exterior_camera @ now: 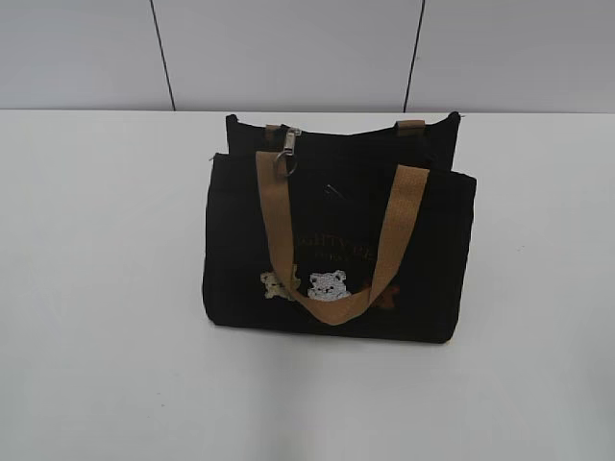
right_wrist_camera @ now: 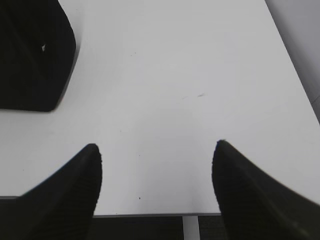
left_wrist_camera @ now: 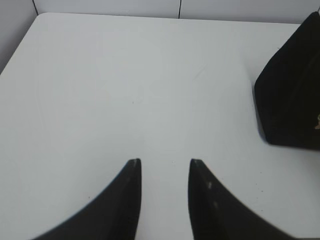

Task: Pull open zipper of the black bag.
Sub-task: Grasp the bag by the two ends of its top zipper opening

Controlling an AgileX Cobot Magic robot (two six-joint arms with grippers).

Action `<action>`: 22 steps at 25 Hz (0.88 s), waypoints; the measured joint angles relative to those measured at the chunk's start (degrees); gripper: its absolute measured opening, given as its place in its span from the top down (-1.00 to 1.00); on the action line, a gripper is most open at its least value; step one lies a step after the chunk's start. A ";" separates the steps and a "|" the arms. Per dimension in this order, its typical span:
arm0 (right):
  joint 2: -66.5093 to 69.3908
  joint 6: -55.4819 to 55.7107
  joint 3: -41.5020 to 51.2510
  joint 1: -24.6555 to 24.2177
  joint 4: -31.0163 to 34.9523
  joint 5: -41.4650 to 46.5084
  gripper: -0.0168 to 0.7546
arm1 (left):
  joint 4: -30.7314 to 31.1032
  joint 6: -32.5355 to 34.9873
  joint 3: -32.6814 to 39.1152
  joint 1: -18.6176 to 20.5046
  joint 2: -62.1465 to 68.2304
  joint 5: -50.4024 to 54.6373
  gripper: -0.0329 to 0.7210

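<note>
1. We're on a plain white counter point(exterior_camera: 96, 288) with a grey panelled wall point(exterior_camera: 288, 48) behind it, and nothing else on it besides the bag.
2. The black bag point(exterior_camera: 336, 240) stands upright around mid-counter, tan handle point(exterior_camera: 332, 240) flopped down over the front with the little bears.
3. The zipper point(exterior_camera: 289, 146) pull, the small silver bit with the ring clasp, hangs at the top edge near the bag's left end.
4. We reckon we're at the very start: neither arm shows in the exterior view.
5. Left gripper point(left_wrist_camera: 165, 162) has its jaws partly apart and holds nothing, with the bag off to its right. Right gripper point(right_wrist_camera: 157, 150) has its jaws spread wide, also bare, bag corner up to its left.
6. Next up, probably one arm steadies the bag while the other pinches that tiny pull, which needs careful aim.
7. Loads of open counter on both sides. The front edge sits just under the right jaws.
</note>
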 joint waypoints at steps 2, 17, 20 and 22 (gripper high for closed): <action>0.00 0.00 0.00 0.00 0.00 0.00 -0.40 | -0.18 0.00 0.00 0.00 0.25 0.00 0.28; 0.00 0.00 0.00 0.00 0.00 0.00 -0.40 | -29.58 35.86 -1.41 -1.24 25.53 -13.08 -0.12; 0.00 0.00 0.00 0.00 0.00 0.00 -0.40 | -34.07 44.31 -1.41 -2.21 30.60 -16.73 -0.24; 0.00 0.00 0.00 0.00 0.00 0.00 -0.40 | -37.65 49.90 -1.46 -2.66 35.09 -17.77 -0.28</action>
